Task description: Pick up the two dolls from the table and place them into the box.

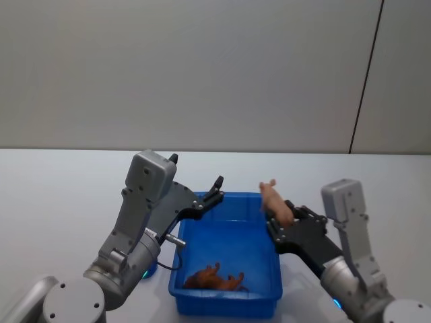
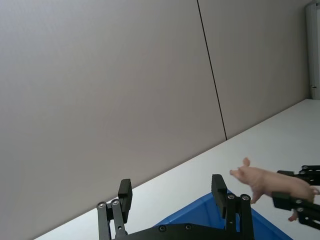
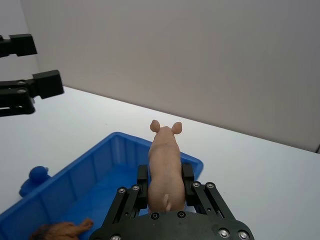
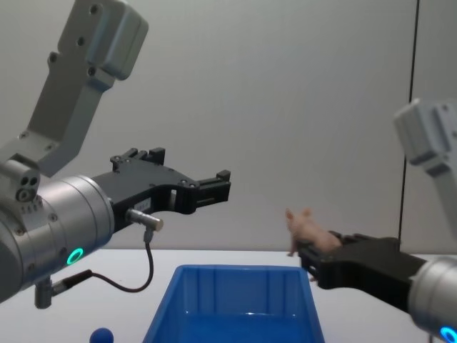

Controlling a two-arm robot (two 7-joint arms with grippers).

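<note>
Right gripper is clamping the pink doll by its flanks, one black finger pressing on each side. It is holding the doll in the air above the box's right rim, towards the far corner. The doll is riding level, with its snout and pointed ears facing away from the robot, past the box's far wall, and its rump and small tail sitting between the finger bases.

Left gripper is hanging released, its fingers spread wide with nothing between them. It is hovering well above the box's left far corner, with its arm reaching in from the box's left side.

White table is stretching out around the box on every side.

Blue box is standing on it between the two arms, its long sides running away from the robot.

Brown doll is lying on the box's floor, close against the near wall, with its legs sprawling.

Dark-blue rubber duck is sitting on the table just beside the box's left wall, outside it.
</note>
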